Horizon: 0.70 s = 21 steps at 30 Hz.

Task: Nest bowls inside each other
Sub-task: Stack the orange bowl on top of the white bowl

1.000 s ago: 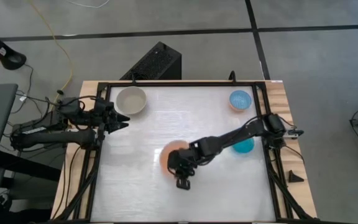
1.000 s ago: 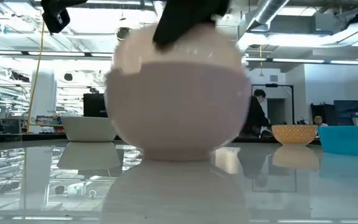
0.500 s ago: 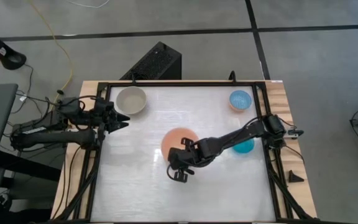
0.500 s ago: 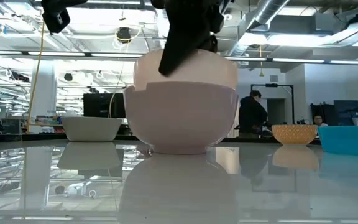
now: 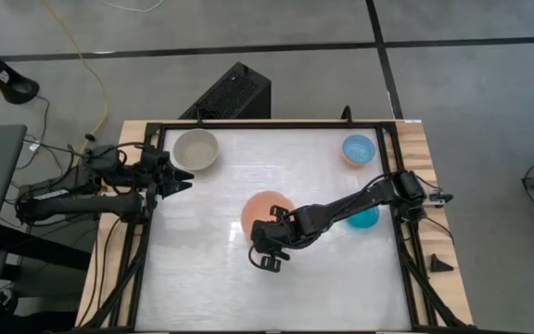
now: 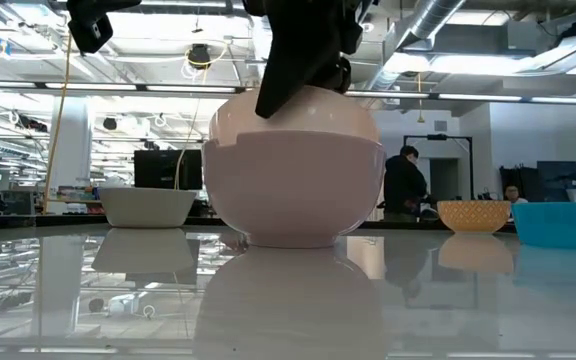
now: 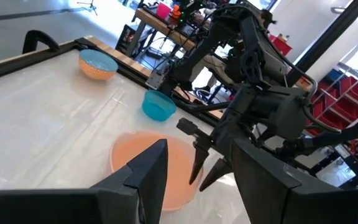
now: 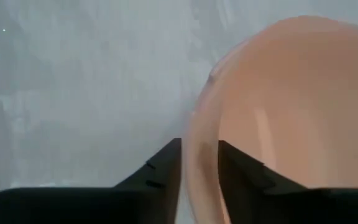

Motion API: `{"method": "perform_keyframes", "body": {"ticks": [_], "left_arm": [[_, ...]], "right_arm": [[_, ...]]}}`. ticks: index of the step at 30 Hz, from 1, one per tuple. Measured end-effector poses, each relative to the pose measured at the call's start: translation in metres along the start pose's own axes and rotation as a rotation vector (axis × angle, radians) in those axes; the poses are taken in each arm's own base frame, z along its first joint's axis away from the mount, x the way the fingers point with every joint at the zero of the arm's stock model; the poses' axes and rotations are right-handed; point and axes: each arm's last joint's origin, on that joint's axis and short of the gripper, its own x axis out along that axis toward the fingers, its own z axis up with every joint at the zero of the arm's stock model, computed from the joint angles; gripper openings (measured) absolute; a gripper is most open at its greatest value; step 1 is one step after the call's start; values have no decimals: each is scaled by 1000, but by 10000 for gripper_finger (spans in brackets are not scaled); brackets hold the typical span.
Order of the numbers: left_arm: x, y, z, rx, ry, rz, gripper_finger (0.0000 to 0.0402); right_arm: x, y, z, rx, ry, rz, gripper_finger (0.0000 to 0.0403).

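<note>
1. High view: salmon-pink bowl sits upright at table centre; right gripper at its 6 o'clock rim. A second ago the bowl was tipped.
2. Low view: bowl flat on its base, likely set down for nesting.
3. Left wrist view: left gripper waits at 9 o'clock, jaws apart, empty.
4. Right wrist view: fingers straddle the rim, loosening.

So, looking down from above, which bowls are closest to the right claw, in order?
From the right gripper:
1. Salmon-pink bowl, its rim between the fingers.
2. Teal bowl, under that arm, right side.
3. Beige-grey bowl, far left corner, and light blue bowl, far right corner: too close to call.
</note>
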Motion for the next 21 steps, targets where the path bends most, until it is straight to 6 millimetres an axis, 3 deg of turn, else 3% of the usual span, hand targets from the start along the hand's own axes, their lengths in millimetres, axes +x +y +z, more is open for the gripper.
{"method": "perform_keyframes", "body": {"ticks": [6, 12, 16, 21], "left_arm": [[0, 0, 0, -12, -1, 0, 164], [0, 0, 0, -14, 4, 0, 164], [0, 0, -1, -14, 8, 3, 164], [0, 1, -2, -9, 21, 11, 164]], "right_arm": [[-1, 0, 4, 27, -34, 14, 215], [-19, 7, 18, 99, -200, 58, 223], [-28, 8, 14, 191, -222, -2, 189], [-24, 4, 5, 242, -143, -48, 73]]}}
